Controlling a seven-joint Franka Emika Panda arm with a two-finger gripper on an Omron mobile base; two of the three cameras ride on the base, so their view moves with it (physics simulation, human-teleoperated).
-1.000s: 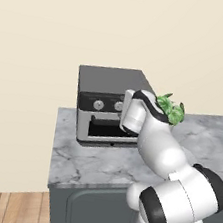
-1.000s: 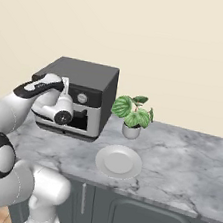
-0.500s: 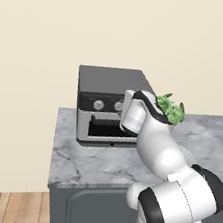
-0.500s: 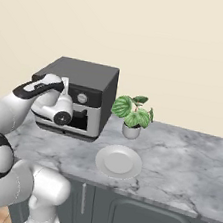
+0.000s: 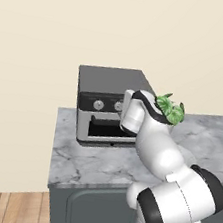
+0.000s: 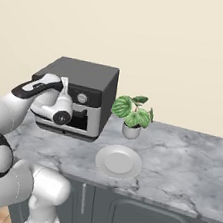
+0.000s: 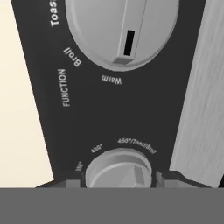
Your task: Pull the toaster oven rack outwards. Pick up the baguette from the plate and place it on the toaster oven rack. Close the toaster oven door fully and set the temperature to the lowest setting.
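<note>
Round ridged silver knob (image 7: 119, 169) in claw (image 7: 118, 180)

A dark grey toaster oven (image 5: 109, 90) with a black control strip (image 7: 109, 118) sits on a countertop (image 6: 185, 170) of grey marble veined in white. The knobs (image 7: 120, 28) are silver, one with a black slot marker, and the strip's lettering is white. A round plate (image 6: 118, 161) is pale grey-white. A plant (image 6: 132, 111) has green leaves striped in lighter green, in a light grey pot. The wall (image 5: 121, 29) is cream, the cabinets (image 6: 143, 219) dark grey, the floor (image 5: 2, 211) light brown wood planks.
</note>
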